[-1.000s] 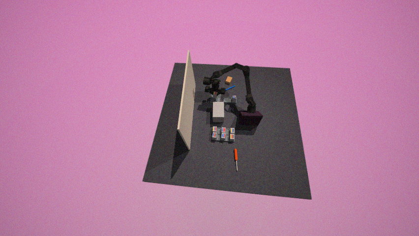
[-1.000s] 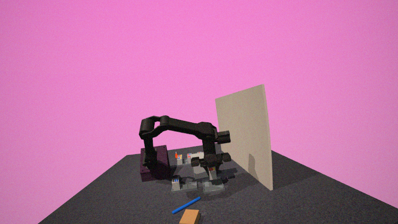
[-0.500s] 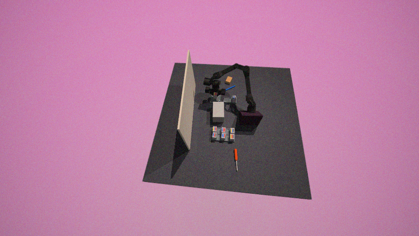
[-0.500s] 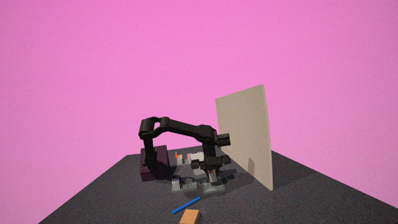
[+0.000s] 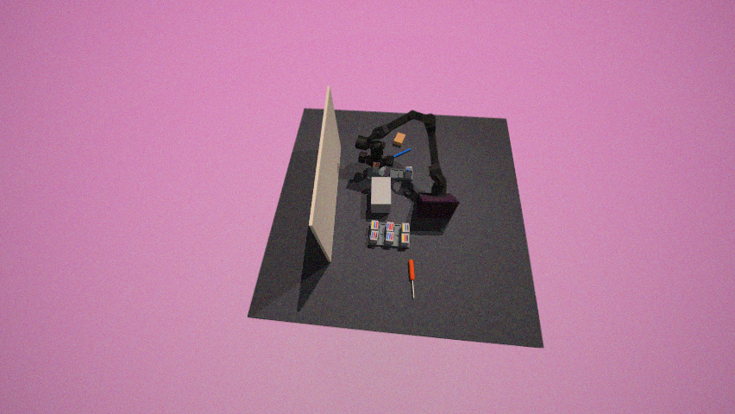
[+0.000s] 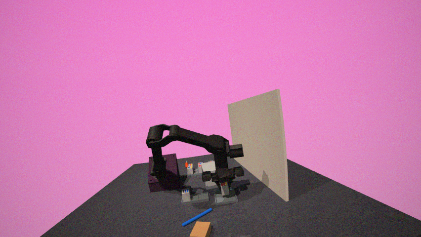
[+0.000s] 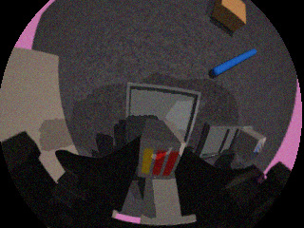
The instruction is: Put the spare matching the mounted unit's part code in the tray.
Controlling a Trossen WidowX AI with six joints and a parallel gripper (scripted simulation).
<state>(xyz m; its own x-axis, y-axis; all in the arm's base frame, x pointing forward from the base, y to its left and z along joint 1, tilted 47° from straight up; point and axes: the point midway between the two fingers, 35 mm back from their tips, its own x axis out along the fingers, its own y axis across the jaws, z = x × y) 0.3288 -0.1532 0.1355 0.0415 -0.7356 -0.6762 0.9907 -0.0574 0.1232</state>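
My gripper (image 6: 224, 186) (image 7: 158, 140) is shut on a grey spare with one yellow and two red stripes (image 6: 224, 190) (image 7: 160, 162). It holds the spare upright, low over the grey tray (image 6: 218, 200) (image 7: 163, 87). Whether the spare touches the tray floor I cannot tell. Beside the tray, a grey unit (image 5: 408, 171) (image 6: 186, 195) (image 7: 250, 142) with blue marks on its top stands at one end of a small holder (image 6: 200, 197) (image 7: 218, 141). Its back code is not readable. Several striped spares (image 5: 389, 236) stand in a rack (image 5: 381, 238).
A pale box (image 5: 380, 191) stands between the tray and the rack. A tall beige panel (image 5: 324, 179) (image 6: 256, 132) (image 7: 30, 95) stands along one side. A blue rod (image 5: 402, 153) (image 6: 196, 217) (image 7: 234, 63), an orange block (image 5: 399, 138) (image 6: 201, 228) (image 7: 230, 14), a screwdriver (image 5: 411, 270) and a dark purple box (image 5: 436, 206) lie around.
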